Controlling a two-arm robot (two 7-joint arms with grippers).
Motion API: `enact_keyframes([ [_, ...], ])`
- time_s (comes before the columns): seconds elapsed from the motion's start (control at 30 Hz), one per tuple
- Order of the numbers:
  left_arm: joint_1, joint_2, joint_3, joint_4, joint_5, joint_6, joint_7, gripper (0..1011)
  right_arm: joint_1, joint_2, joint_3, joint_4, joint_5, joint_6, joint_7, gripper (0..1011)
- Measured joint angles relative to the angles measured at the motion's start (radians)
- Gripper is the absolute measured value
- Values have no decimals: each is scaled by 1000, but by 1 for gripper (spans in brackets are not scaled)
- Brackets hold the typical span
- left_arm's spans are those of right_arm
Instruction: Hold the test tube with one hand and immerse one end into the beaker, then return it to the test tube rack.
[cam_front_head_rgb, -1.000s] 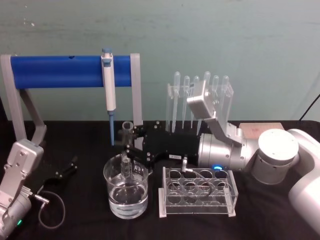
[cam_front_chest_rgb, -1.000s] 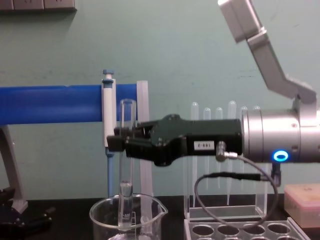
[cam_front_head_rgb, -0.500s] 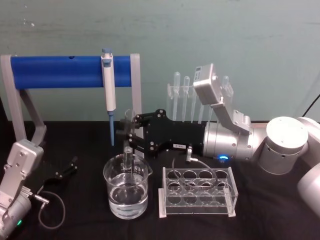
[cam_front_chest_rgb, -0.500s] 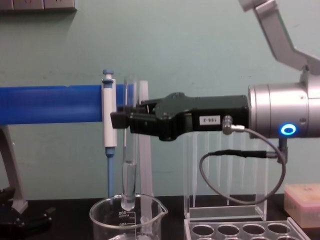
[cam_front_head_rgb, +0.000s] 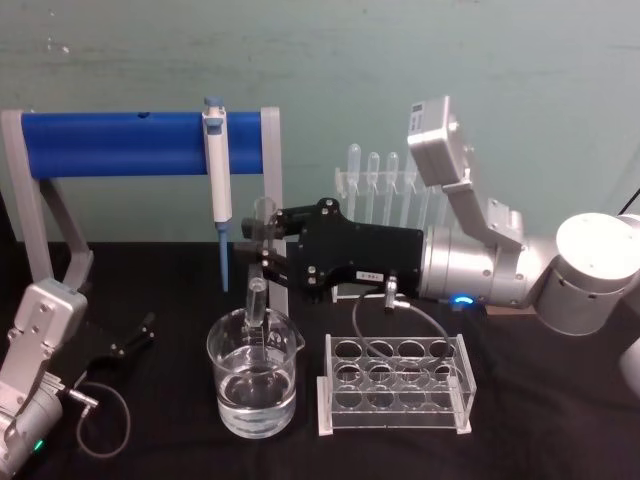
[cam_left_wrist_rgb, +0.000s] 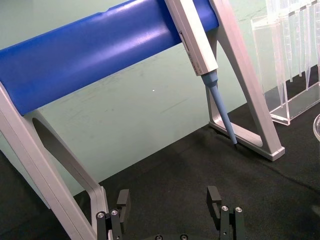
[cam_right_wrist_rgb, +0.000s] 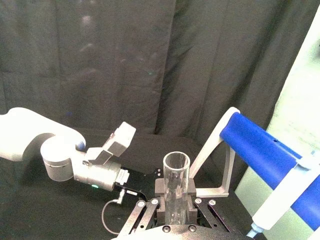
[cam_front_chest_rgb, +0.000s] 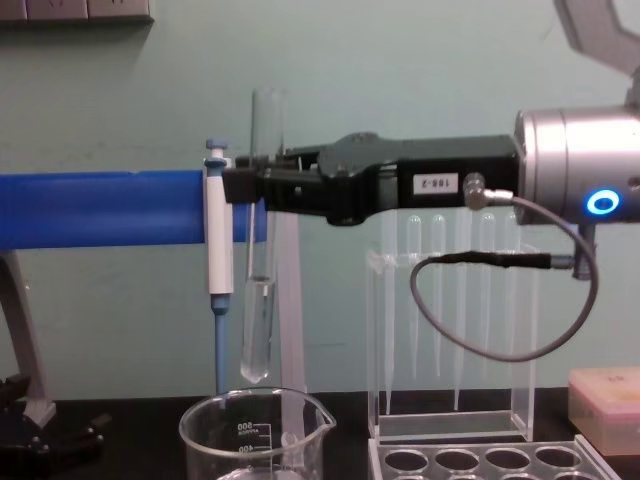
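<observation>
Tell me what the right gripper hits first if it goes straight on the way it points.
The right gripper, shut on the test tube, points to the robot's left. First in line looks to be the micropipette hanging on the blue rail, though it may hang farther back.

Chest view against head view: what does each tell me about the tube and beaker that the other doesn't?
Chest view: the test tube hangs upright, its rounded bottom clear above the beaker rim, with what looks like liquid in its lower part. Head view: how full the beaker is, the whole test tube rack beside it, and the left gripper parked low at the left. Both: the right gripper, jaws shut on the tube's upper part, above the beaker.
</observation>
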Motion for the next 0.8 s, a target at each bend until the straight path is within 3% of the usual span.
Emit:
enact_keyframes([
  [0.5,0,0,0,0,0,0,0,1000,-28,71,19,-117,26,23,-44,225],
  [0.8,0,0,0,0,0,0,0,1000,-80,138,52,-204,40,32,-82,226],
])
